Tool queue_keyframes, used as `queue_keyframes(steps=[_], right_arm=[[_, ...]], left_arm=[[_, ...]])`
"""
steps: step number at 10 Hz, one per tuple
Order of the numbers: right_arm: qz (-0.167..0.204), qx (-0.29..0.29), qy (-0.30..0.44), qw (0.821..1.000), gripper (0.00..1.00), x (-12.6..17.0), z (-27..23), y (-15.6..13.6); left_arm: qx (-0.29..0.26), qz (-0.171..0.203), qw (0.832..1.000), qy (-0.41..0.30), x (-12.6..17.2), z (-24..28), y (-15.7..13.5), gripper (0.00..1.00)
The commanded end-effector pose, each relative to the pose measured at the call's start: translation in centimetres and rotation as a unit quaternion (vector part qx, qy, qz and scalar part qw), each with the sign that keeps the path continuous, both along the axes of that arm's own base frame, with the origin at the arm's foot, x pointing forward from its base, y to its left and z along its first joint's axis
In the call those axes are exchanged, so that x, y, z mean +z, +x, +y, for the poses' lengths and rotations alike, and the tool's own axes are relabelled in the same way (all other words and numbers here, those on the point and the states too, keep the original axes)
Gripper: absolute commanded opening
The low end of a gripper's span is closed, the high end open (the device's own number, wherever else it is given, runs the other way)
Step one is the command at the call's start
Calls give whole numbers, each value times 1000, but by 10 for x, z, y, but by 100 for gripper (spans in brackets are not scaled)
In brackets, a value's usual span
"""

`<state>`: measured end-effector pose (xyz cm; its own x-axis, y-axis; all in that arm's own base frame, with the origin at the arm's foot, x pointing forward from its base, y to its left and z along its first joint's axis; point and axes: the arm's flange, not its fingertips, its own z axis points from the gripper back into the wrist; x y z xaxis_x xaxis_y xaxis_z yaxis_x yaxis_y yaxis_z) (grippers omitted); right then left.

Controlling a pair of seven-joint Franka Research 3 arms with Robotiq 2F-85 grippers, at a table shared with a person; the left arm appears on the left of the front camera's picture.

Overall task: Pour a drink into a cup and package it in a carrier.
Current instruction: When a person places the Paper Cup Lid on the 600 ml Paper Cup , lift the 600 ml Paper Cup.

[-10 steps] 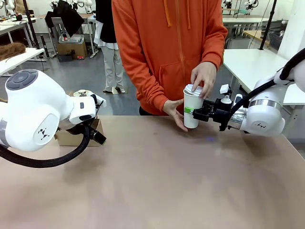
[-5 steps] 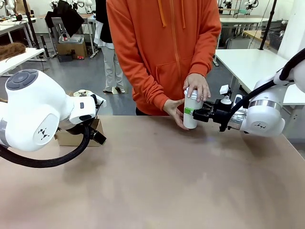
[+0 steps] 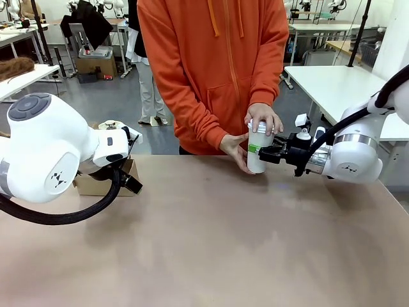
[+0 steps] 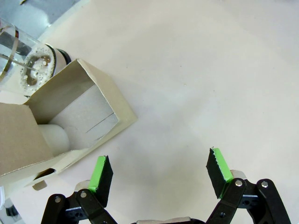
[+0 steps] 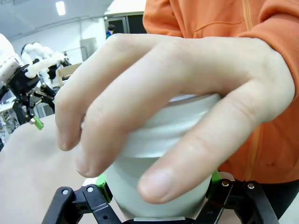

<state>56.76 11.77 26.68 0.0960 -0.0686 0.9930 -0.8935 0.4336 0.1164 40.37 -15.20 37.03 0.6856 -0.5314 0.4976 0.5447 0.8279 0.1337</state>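
My right gripper (image 3: 261, 152) is shut on the white paper cup (image 3: 256, 157), which stands upright at the table's far edge. The person's hand (image 3: 262, 118) presses down on the cup's white lid (image 5: 163, 126), and the other hand (image 3: 233, 148) steadies the cup's side. In the right wrist view the green pads (image 5: 100, 180) hug the cup (image 5: 159, 196) under the person's fingers (image 5: 140, 93). My left gripper (image 4: 159, 170) hangs open over bare table, next to the brown cardboard carrier (image 4: 70, 121). The glass press pot (image 4: 25, 65) lies just beyond the carrier; I cannot make out the drink inside it.
My left arm (image 3: 51, 160) fills the table's left side, with the carrier (image 3: 96, 184) behind it at the far left edge. The person in an orange hoodie (image 3: 211, 64) stands at the far side. The brown tabletop (image 3: 211, 243) in front stretches wide.
The person's hand has brought the lid down onto the cup and now presses on it. Both arms have stayed still.
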Motion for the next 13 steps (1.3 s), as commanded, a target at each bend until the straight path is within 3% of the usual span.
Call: queue_keyframes(steps=[1,13], right_arm=[[-6,-1,-1,1000,85,4,3,0],[-6,-1,-1,1000,85,4,3,0]], left_arm=[[0,0,1000,-1,0,0,0,100],[0,0,1000,-1,0,0,0,100]])
